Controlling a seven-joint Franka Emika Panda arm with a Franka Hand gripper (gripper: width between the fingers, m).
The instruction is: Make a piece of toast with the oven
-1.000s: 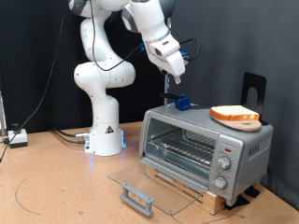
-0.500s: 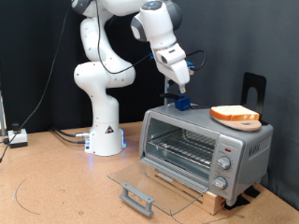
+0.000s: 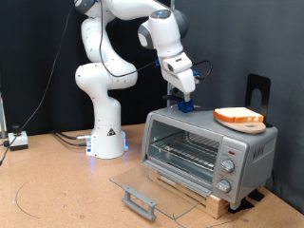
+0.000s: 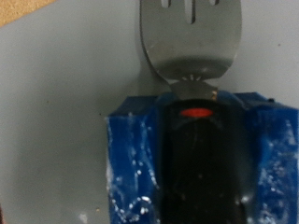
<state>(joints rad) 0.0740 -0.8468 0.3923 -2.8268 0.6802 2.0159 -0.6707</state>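
Nearest to where I stand, the clear glass door (image 3: 152, 193) of the boxy silver-grey countertop toaster oven (image 3: 210, 151) lies folded flat down on the brown table (image 3: 57, 195), its grey handle at the front edge. Behind it the oven cavity stands open, with the wire rack (image 3: 185, 150) inside and nothing on it. Round knobs (image 3: 227, 167) run down the panel at the exterior view's right end, and the oven sits on a wooden slatted base (image 3: 195, 190).

On the oven's roof, toward the exterior view's right, rests a round tan wooden plate (image 3: 239, 120) carrying the flat slice of toast (image 3: 237, 114), pale on its face with a golden-brown crust. A black upright stand (image 3: 257, 91) rises just behind it.

At the roof's far left corner in the exterior view, the white robot arm's tool (image 3: 184, 99) hangs just above a small blue and black object (image 3: 185, 107) standing on the oven top. The wrist view shows a silver metal slotted spatula head (image 4: 188, 35) joined to a black handle wrapped in blue tape (image 4: 193, 157), lying against a grey surface. I cannot tell whether the tool's fingers are apart or pressed together.

Farther back stands the arm's white base (image 3: 104, 133), with cables trailing along the table toward the exterior view's left.
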